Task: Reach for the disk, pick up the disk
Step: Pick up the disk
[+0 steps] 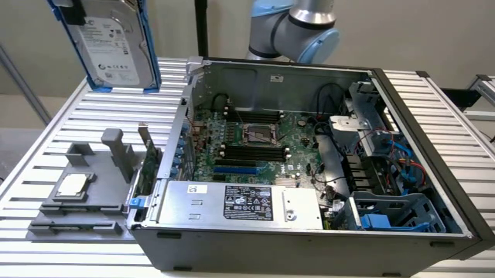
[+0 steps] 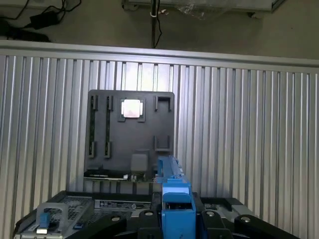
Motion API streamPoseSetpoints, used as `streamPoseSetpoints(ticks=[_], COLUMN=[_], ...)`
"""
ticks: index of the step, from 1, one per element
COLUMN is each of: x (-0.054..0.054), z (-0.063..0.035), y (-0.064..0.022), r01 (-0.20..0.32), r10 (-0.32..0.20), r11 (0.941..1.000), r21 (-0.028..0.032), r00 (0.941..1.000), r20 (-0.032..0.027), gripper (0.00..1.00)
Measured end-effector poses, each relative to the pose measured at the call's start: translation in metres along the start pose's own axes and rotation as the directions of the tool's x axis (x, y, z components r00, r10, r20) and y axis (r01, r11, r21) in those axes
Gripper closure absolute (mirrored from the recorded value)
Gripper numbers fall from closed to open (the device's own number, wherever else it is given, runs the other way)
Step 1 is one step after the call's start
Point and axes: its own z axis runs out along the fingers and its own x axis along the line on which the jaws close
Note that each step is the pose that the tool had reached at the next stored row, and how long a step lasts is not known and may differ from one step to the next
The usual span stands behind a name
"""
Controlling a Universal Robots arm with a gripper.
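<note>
The disk point(image 1: 116, 46) hangs in the air above the far part of the slatted metal table point(image 1: 77, 121), on the exterior view's left. It stands on edge and leans a little, with its white printed label facing the camera and its blue bracket framing the sides. It touches neither the table nor the open computer case point(image 1: 421, 121), whose far corner is just to its right in that view. In the wrist view the gripper point(image 2: 177, 219) has its black jaws closed on the disk point(image 2: 175, 199), one on each side of the blue bracket edge. Below it on the table lies a grey fixture tray point(image 2: 99, 129) with a small square chip point(image 2: 131, 108) in one of its recesses. In the exterior view that tray point(image 1: 97, 200) sits on the near left, beside the case, and the chip point(image 1: 72, 184) rests on it. Inside the case are the motherboard point(image 1: 247, 139) and, nearer, a silver box with a black label point(image 1: 240, 202). The robot arm point(image 1: 298, 26) rises behind the far wall of the case.
</note>
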Motion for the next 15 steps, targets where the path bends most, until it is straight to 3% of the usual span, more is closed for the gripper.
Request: streamPoseSetpoints(ticks=[4, 15], x=[0.004, 0.022], z=[-0.0088, -0.0124], y=[-0.0177, -0.067], r01=[0.0, 0.0], r10=[0.0, 0.0], r11=[1.0, 1.0], r21=[-0.0012, -0.0014], r00=[1.0, 1.0], r20=[0.0002, 0.0021], gripper=[0.67, 0.67])
